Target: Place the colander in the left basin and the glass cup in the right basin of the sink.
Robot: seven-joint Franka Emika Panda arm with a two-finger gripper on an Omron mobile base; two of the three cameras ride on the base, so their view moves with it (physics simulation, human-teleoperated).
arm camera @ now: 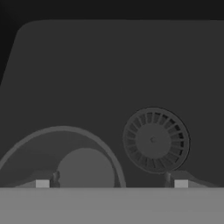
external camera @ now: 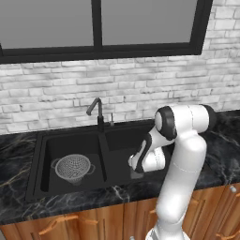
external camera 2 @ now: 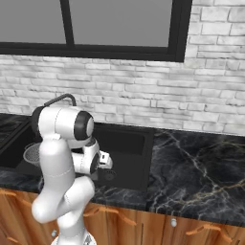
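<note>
The silvery mesh colander [external camera: 72, 168] sits upright in the sink's left basin [external camera: 54, 147], and its rim peeks out behind the arm [external camera 2: 31, 153]. My gripper [external camera: 136, 167] hangs low inside the right basin [external camera: 125, 139], pointing down. The glass cup [external camera: 137, 174] stands on the basin floor just beneath it. In the hand view the cup [arm camera: 85, 168] is seen from above, rim and round bottom, lying left of centre between the wide-apart fingertips [arm camera: 42, 183]. The gripper [arm camera: 111, 183] is open, its right finger well clear of the cup.
The round drain [arm camera: 155, 141] lies on the right basin floor beside the cup. A black curved faucet [external camera: 96, 110] rises behind the divider. Black marble counter [external camera 2: 201, 167] stretches right of the sink, with a white brick wall behind.
</note>
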